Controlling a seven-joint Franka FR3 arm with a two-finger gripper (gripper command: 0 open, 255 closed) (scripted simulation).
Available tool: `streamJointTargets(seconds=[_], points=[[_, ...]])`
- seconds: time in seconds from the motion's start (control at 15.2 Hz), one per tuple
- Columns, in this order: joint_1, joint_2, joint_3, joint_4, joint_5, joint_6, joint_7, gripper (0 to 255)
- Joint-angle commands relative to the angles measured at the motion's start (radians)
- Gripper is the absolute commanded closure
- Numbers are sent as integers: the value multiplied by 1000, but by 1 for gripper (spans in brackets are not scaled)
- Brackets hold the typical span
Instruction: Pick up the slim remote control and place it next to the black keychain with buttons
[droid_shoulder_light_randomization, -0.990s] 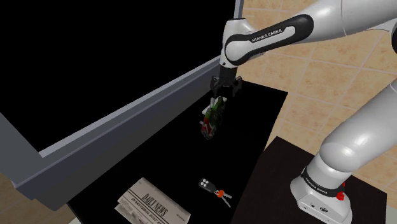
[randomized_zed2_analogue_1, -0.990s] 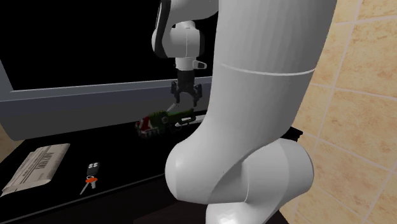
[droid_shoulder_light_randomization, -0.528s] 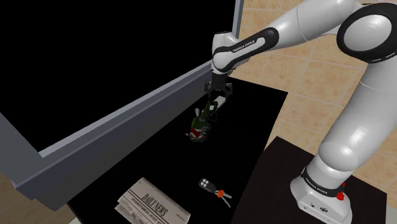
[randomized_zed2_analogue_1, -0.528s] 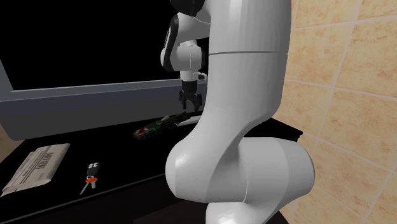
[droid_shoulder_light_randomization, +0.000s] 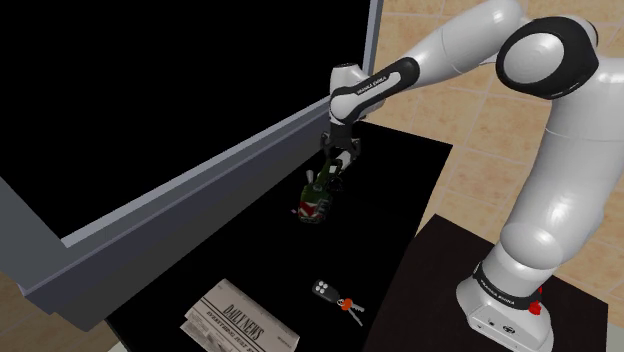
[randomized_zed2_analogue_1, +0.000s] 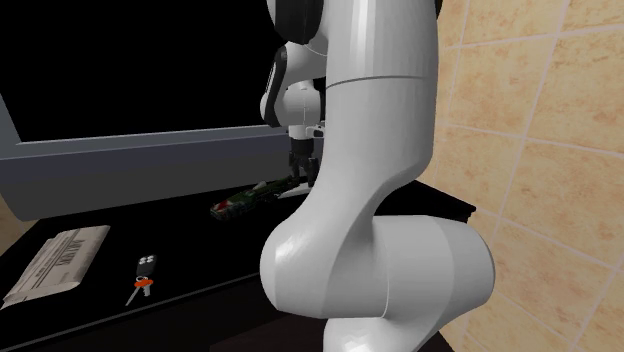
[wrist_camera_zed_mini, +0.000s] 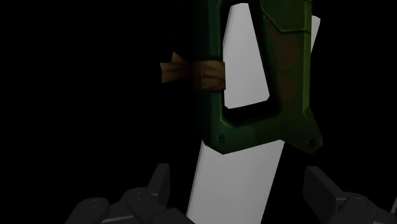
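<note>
Wrist view, jaws: open; the two black fingers (wrist_camera_zed_mini: 160, 183) stand apart, and a dark gap shows between each one and the slab that lies between them.
Wrist view, remote control (wrist_camera_zed_mini: 236, 159): a slim, plain white slab, lying lengthwise between the jaws and running on ahead of them; neither finger touches it.
Wrist view, green tool (wrist_camera_zed_mini: 289, 76): a dark green frame-shaped thing with a brown strap (wrist_camera_zed_mini: 191, 73), overlapping the remote control's far part, ahead of the jaws.
Shoulder view, jaws: pointing down, low over the black worktop (droid_shoulder_light_randomization: 400, 180), at the end of the white arm (droid_shoulder_light_randomization: 540, 150).
Shoulder view, green tool (droid_shoulder_light_randomization: 312, 203): just past the jaws, with red marks at its far end.
Shoulder view, keychain (droid_shoulder_light_randomization: 322, 290): a black fob with buttons and a red key (droid_shoulder_light_randomization: 350, 307) on it, well apart from the jaws; a folded newspaper (droid_shoulder_light_randomization: 240, 325) lies farther from them.
Second exterior view, jaws: partly hidden behind the arm.
Second exterior view, remote control (randomized_zed2_analogue_1: 288, 191): a white sliver at the jaws, with the green tool (randomized_zed2_analogue_1: 240, 201) reaching away from them.
Second exterior view, keychain (randomized_zed2_analogue_1: 147, 264): well apart from the jaws, and the newspaper (randomized_zed2_analogue_1: 60, 258) lies beyond it.
</note>
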Motion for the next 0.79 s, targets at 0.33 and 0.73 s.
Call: streamJointTargets(seconds=[0.33, 0.73], points=[[1, 27, -2, -16, -7, 43, 5, 0], [1, 27, -2, -16, -7, 43, 5, 255]])
